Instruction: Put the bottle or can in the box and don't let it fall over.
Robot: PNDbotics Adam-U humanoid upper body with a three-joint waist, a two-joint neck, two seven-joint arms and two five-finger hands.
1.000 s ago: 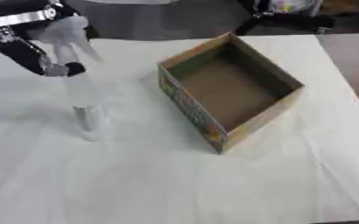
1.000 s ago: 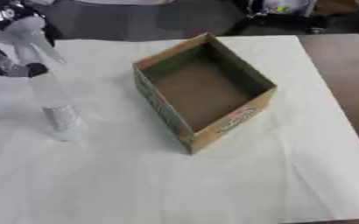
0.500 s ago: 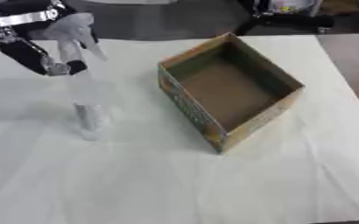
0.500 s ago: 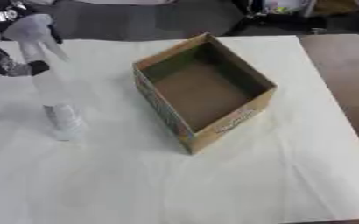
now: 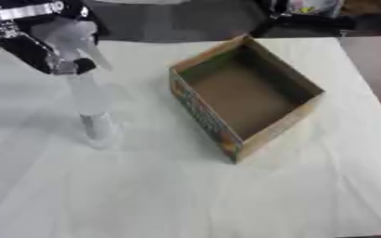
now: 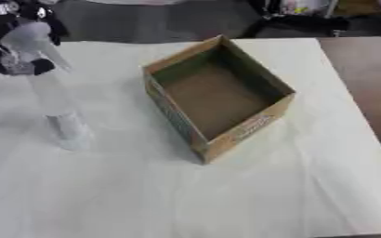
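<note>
A white-covered tabletop fills the view. The left hand, near the far left edge, has its fingers curled around the top of a clear bottle standing upright. An open cardboard box sits apart, toward the far right corner.

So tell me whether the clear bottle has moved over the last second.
Yes, but only slightly: the clear bottle, held at its top by the left hand, has edged right, toward the cardboard box, which has stayed put.
</note>
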